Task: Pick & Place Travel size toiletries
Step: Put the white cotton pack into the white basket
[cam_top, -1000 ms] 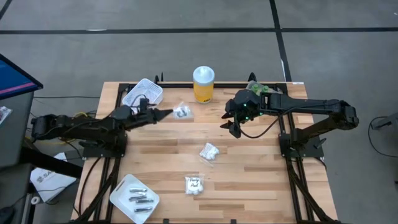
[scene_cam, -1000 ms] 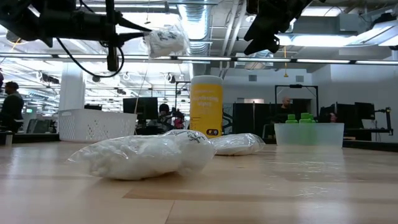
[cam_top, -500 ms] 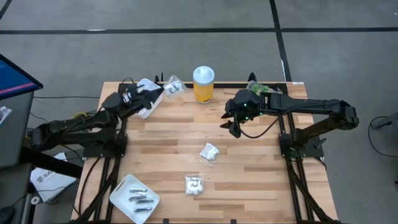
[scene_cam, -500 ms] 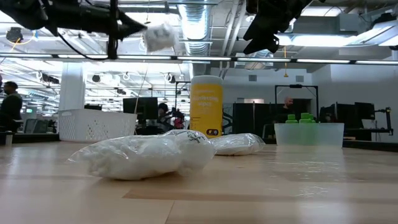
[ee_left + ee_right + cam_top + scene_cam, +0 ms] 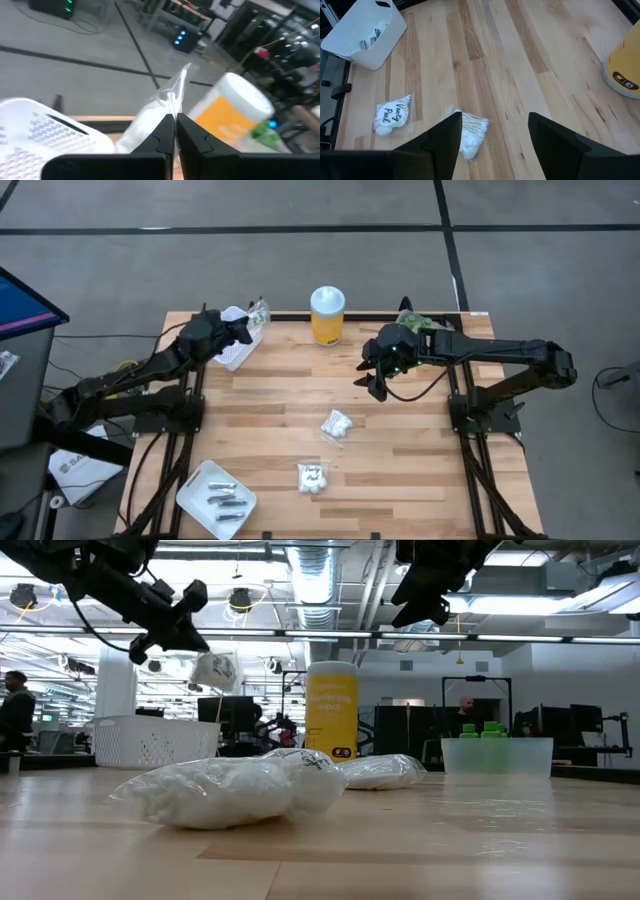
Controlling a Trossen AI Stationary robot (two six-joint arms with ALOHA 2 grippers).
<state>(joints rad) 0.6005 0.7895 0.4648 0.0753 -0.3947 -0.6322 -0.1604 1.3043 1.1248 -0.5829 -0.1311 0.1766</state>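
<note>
The left gripper (image 5: 247,326) has swung back from mid-table, its jaws pinching a white packet (image 5: 258,313) above the perforated white tray (image 5: 230,357). The right gripper (image 5: 490,131) hovers spread; two packets (image 5: 337,424) lie mid-table.

Packet (image 5: 259,313) in L gripper (image 5: 246,326) over back-left basket (image 5: 233,352); 2 packets (image 5: 337,424) (image 5: 313,477) mid-table

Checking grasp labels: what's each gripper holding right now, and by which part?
Left gripper is shut on a white packet, pinching its clear top edge, above the white basket. Right gripper is open, holding nothing.
</note>
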